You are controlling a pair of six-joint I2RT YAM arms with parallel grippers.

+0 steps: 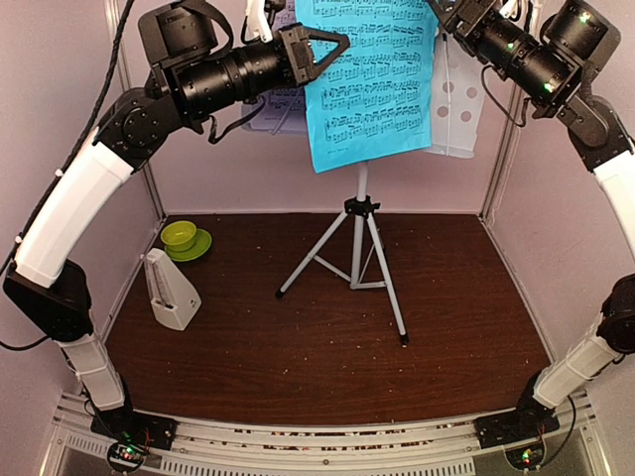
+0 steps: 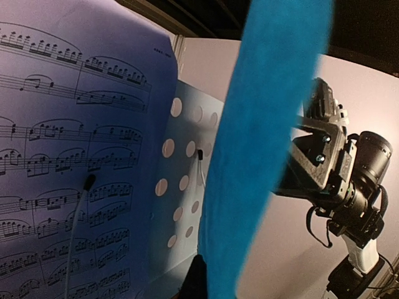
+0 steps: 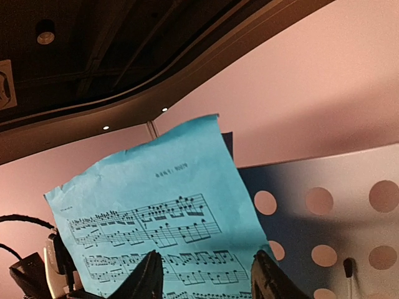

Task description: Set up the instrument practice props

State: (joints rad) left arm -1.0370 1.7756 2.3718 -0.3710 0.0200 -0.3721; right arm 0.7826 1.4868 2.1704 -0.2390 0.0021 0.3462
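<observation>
The white perforated music stand [image 1: 458, 99] stands on its silver tripod [image 1: 358, 253] at the back middle. A cyan sheet-music page [image 1: 372, 84] hangs in front of the stand's desk. My left gripper [image 1: 322, 50] is shut on the page's left edge. In the left wrist view the cyan page [image 2: 262, 156] runs edge-on from beside one dark finger [image 2: 196, 277]; the other finger is hidden. A lilac page [image 2: 68, 156] rests on the desk [image 2: 184, 180]. My right gripper [image 3: 209, 280] is open, its fingers spread before the cyan page [image 3: 156, 212]. The white metronome [image 1: 171, 290] stands at the left.
A lime-green bowl on a saucer [image 1: 183, 238] sits at the back left, behind the metronome. The tripod legs spread across the middle of the brown table [image 1: 327, 367]. Pale enclosure walls stand close on both sides and behind.
</observation>
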